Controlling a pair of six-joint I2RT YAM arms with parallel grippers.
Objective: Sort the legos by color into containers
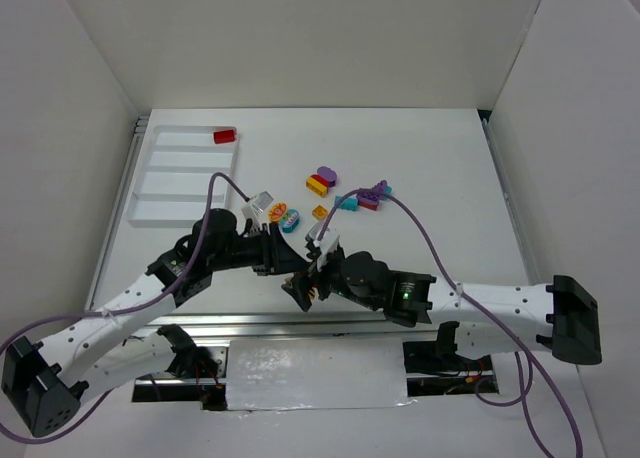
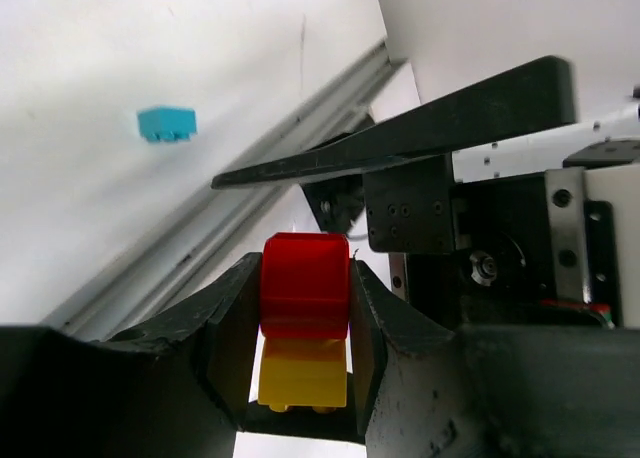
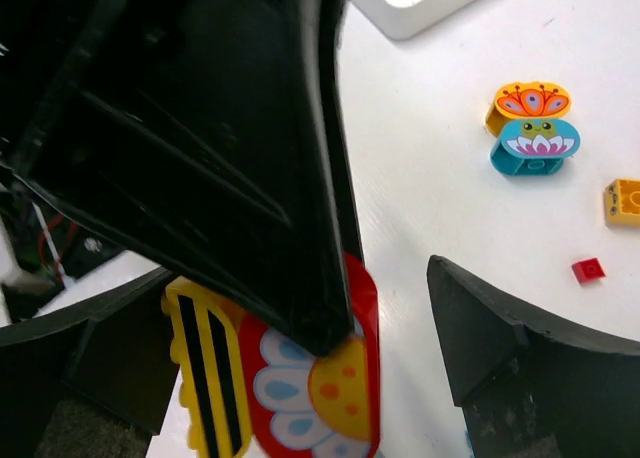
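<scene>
The red-and-yellow stacked plastic brick (image 2: 305,288) is gripped in the left gripper's (image 2: 305,328) clenched jaws, close to the white bench's (image 1: 430,168) near edge. The right gripper's (image 3: 300,308) jaws are spread wide around it. White walls (image 1: 300,38) enclose the bench. One red brick (image 1: 224,135) lies in the white compartmented tray's (image 1: 170,150) farthest slot.

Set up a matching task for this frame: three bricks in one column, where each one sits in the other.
Bricks:
1. red brick
2. red-and-yellow stack
3. teal oval brick

Places:
A. clamped in the left end effector
B. on the table, beside an orange oval brick
C. in the white tray, far compartment

Pairs: 1-C, 2-A, 3-B
</scene>
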